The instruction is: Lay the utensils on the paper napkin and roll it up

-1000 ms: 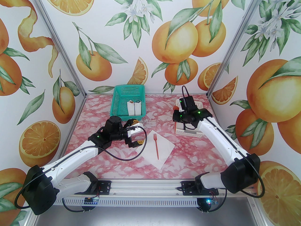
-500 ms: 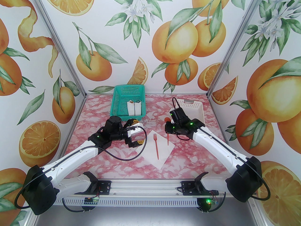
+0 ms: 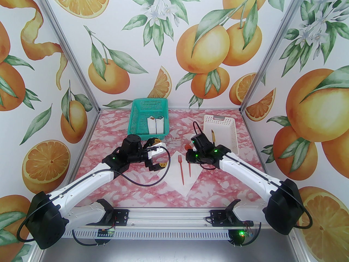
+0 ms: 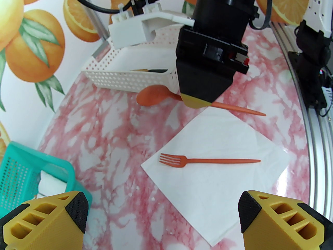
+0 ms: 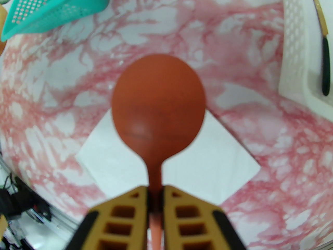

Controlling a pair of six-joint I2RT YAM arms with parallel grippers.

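- My right gripper [image 5: 155,191] has carried the orange round-bowled plastic spoon [image 5: 158,105] away from the white perforated basket [image 3: 231,135], where it hung a second ago. The spoon has crossed the pink marbled counter [image 3: 231,179] to the thin white square paper napkin [image 3: 174,179].
- The gripper is nearly closed, its two fingers pinching the spoon's thin neck just behind the bowl. The bowl points toward the far side of the counter and the handle trails back toward me.
- From above, the spoon's handle now lies over the napkin's right half. It runs roughly parallel to the orange plastic fork [image 3: 180,169], which lies flat along the napkin's middle.
- The left wrist view suggests the spoon is not yet down on the paper, though I can't tell how high it is.
- With my arm out of the way, the black-handled knife [image 3: 213,135] with a gold blade shows in the white basket, untouched.
- My left gripper [image 3: 161,153] has not moved. Its jaws are spread wide and hold nothing, and it hovers at the napkin's left corner.
- For the task, I judge one utensil placed, the second about to be set down beside it, and the knife yet to be fetched. Rolling comes after that.
- The release should be low and gentle, so the spoon doesn't knock the fork or drag the soft paper.
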